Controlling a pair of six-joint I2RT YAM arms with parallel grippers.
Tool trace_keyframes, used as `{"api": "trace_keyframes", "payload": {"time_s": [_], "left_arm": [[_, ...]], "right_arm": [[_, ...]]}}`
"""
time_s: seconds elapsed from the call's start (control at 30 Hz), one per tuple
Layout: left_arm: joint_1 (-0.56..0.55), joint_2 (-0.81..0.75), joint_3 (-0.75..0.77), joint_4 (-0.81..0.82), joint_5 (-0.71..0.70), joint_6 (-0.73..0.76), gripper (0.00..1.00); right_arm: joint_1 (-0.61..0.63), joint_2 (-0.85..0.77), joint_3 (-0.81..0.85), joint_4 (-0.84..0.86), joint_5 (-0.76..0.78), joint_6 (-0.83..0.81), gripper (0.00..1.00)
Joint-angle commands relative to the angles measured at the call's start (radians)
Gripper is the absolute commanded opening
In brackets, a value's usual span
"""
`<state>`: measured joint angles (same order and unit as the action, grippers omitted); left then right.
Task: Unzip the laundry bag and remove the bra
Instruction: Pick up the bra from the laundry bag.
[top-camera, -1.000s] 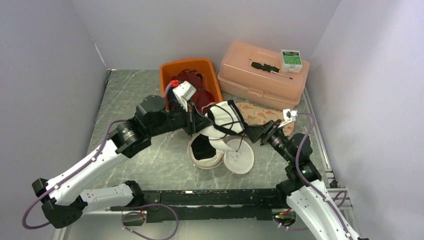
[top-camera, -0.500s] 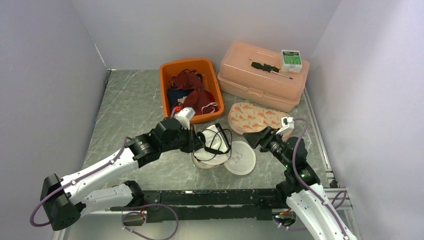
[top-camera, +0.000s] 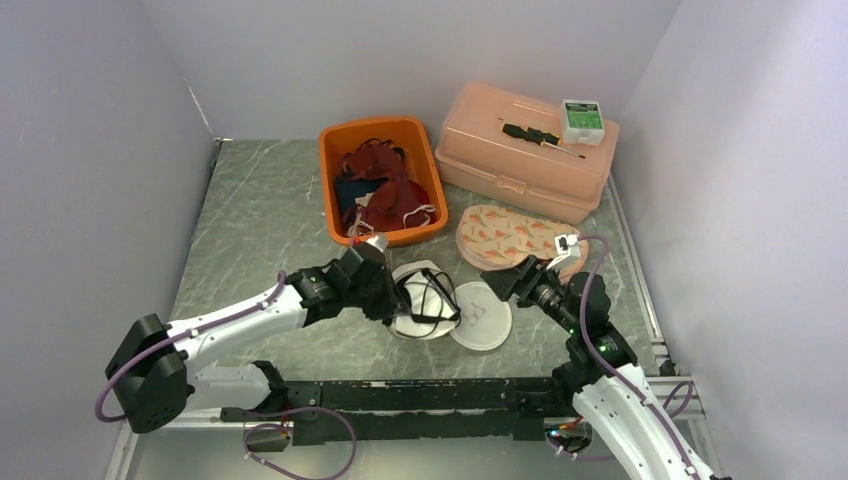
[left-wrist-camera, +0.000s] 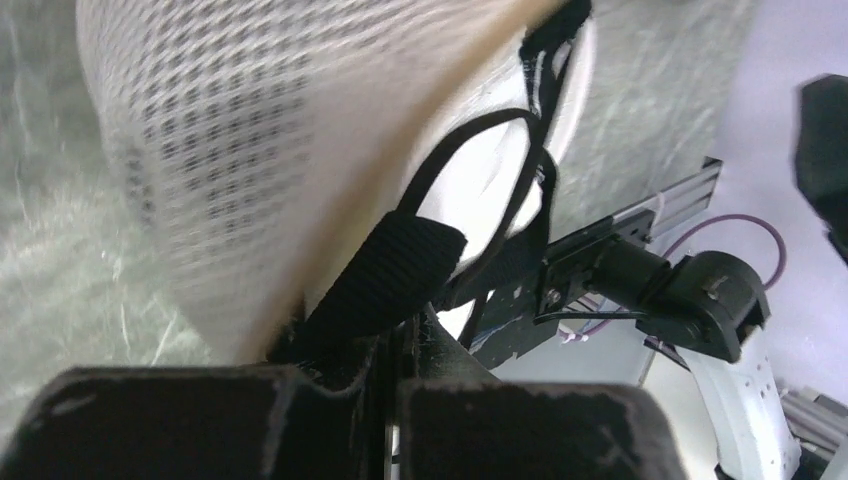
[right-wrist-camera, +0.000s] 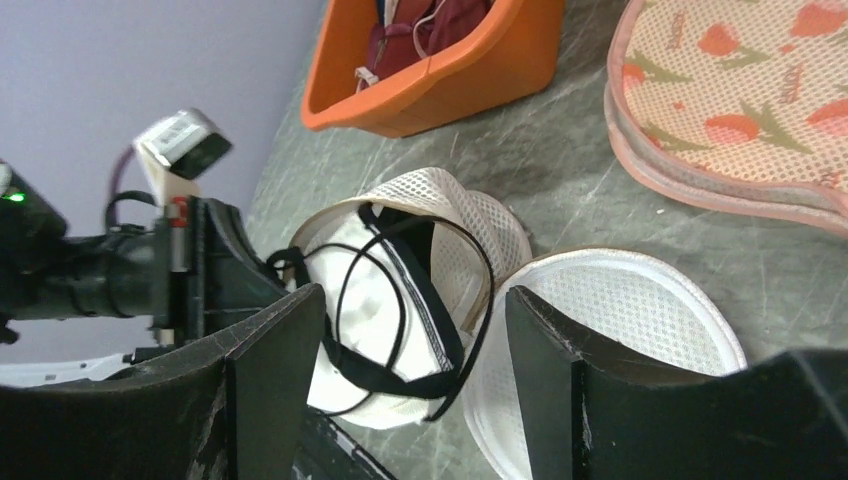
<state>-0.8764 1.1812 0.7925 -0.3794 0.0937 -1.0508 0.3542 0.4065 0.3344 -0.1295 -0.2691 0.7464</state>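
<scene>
The round white mesh laundry bag lies unzipped on the table. Its flat half (top-camera: 482, 316) (right-wrist-camera: 620, 320) sits to the right and its cupped half (top-camera: 405, 322) (right-wrist-camera: 470, 215) to the left. The white bra (top-camera: 428, 303) (right-wrist-camera: 375, 300) with black straps rests against the cupped half. My left gripper (top-camera: 392, 292) (left-wrist-camera: 395, 350) is shut on the bra's black band (left-wrist-camera: 385, 275), low over the table. My right gripper (top-camera: 503, 284) (right-wrist-camera: 410, 390) stands open just right of the bag, holding nothing.
An orange bin (top-camera: 340, 190) (right-wrist-camera: 470, 70) of dark red clothes stands behind the bag. A flowered pink mesh pouch (top-camera: 510, 238) (right-wrist-camera: 740, 110) lies at the right. At the back right is a pink lidded box (top-camera: 525, 150) with a screwdriver (top-camera: 540, 137) and a small green-and-white box (top-camera: 582, 118) on it.
My left gripper has come down and toward the near edge with the bra, from raised in front of the bin to low over the table. The right gripper has come down slightly and stays open.
</scene>
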Motion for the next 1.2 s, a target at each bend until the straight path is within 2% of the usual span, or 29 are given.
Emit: {"api": "trace_keyframes", "payload": {"time_s": [0.0,0.13,0.23,0.43,0.53,0.67,0.83,1.07,1.17], "left_arm": [[-0.004,0.006,-0.035,0.043,0.054,-0.173,0.03],[-0.004,0.006,-0.036,0.026,0.055,-0.185,0.03],[-0.004,0.002,-0.056,0.025,0.047,-0.185,0.03],[-0.005,0.006,-0.116,0.111,0.050,-0.196,0.03],[-0.005,0.002,-0.137,0.148,0.058,-0.191,0.03],[-0.006,-0.021,-0.147,0.164,0.052,-0.177,0.03],[-0.005,-0.049,-0.163,0.163,0.036,-0.168,0.03],[-0.004,-0.048,-0.175,0.161,0.037,-0.153,0.03],[-0.005,-0.051,-0.187,0.180,0.042,-0.149,0.03]], "right_arm": [[-0.001,0.039,0.010,0.061,-0.093,-0.028,0.70],[0.001,0.108,-0.016,0.117,-0.236,-0.003,0.70],[0.002,0.153,-0.063,0.195,-0.364,0.078,0.70],[0.016,0.181,-0.126,0.208,-0.471,0.191,0.70],[0.046,0.193,-0.140,0.186,-0.464,0.211,0.70],[0.131,0.229,-0.150,0.204,-0.382,0.240,0.71],[0.238,0.362,-0.153,0.304,-0.292,0.287,0.71],[0.254,0.477,-0.145,0.375,-0.251,0.322,0.71],[0.256,0.505,-0.173,0.461,-0.233,0.377,0.70]]}}
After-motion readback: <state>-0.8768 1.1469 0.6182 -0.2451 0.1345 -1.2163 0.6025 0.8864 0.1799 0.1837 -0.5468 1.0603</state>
